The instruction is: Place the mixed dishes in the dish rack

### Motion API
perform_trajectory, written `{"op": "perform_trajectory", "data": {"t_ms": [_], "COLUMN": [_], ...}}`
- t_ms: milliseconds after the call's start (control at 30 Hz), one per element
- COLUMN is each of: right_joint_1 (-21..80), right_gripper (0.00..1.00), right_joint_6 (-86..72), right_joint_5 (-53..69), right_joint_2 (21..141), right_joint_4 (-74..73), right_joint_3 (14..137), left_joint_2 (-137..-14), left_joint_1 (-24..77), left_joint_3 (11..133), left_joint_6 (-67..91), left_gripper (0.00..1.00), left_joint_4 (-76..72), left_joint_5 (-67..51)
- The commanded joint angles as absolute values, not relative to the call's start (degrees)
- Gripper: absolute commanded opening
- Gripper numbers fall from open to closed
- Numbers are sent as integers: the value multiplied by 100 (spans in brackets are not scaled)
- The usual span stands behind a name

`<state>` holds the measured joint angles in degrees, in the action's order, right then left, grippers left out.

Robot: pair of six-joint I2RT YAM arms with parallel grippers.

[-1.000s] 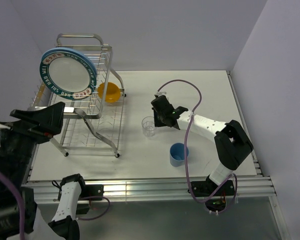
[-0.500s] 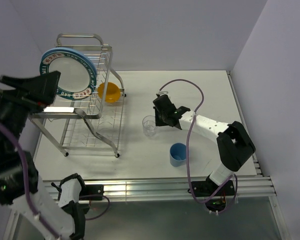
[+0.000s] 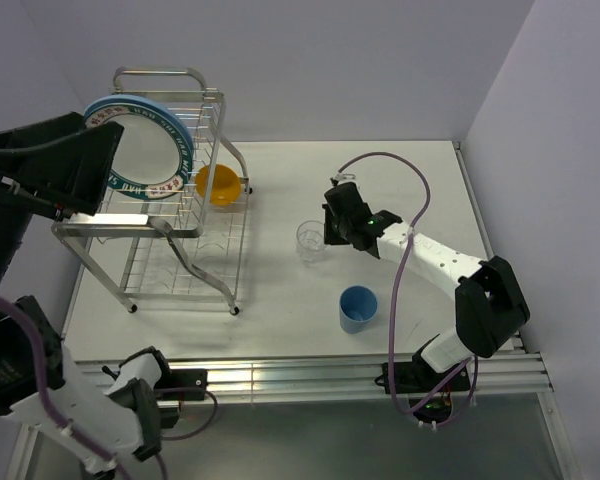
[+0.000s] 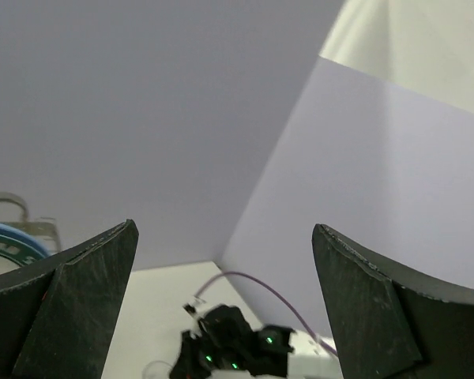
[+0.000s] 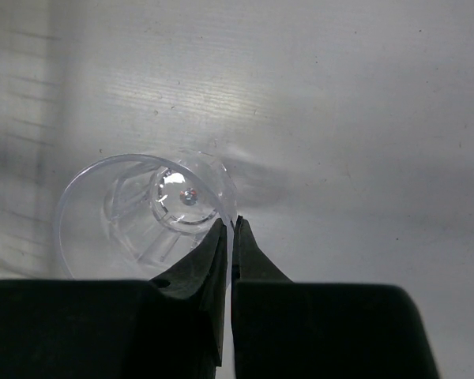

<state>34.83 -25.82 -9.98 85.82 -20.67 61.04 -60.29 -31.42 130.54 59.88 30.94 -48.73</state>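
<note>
Farther right just over white table (image 3: pixel 280 300), glass (image 3: pixel 310 241) rim pinched by right gripper (image 5: pixel 231 226); left gripper (image 4: pixel 223 228) spread.

The large two-tier silver wire dish rack (image 3: pixel 185 250) stands at the left of the white table (image 3: pixel 430 180). In its upper tier the white plate with dark teal lettered rim (image 3: pixel 140 150) stands on edge, with the plain light-blue plate (image 3: pixel 130 98) right behind it. The orange-yellow bowl (image 3: pixel 220 184) sits at the rack's far right side; I cannot tell whether it is in the rack or beside it. Just above mid-table hangs the small clear glass (image 3: pixel 311 240), with my right pincer (image 3: pixel 330 230) on its right rim. The small blue cup (image 3: pixel 358 308) stands nearer my bases, right of the glass and apart from it. My left pincer (image 4: pixel 223 237) hangs above the rack's left end.
</note>
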Motion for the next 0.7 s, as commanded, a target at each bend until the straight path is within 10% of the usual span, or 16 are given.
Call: {"op": "perform_trajectory", "data": {"t_ms": [0, 667], "right_joint_1": [3445, 3445], "right_gripper": [0, 0], "right_joint_6": [-2540, -2461], "right_joint_5": [-1037, -975], "right_joint_2": [8376, 8499], "right_joint_4": [-1890, -1538], "right_joint_3": [6047, 5695], "left_joint_2": [-6355, -4140], "left_joint_1": [-2061, 1898], "left_joint_3": [12561, 8983], "left_joint_6": [5119, 2400], "left_gripper": [99, 99], "left_joint_4": [4059, 5547], "left_joint_5": [-4564, -1933]}}
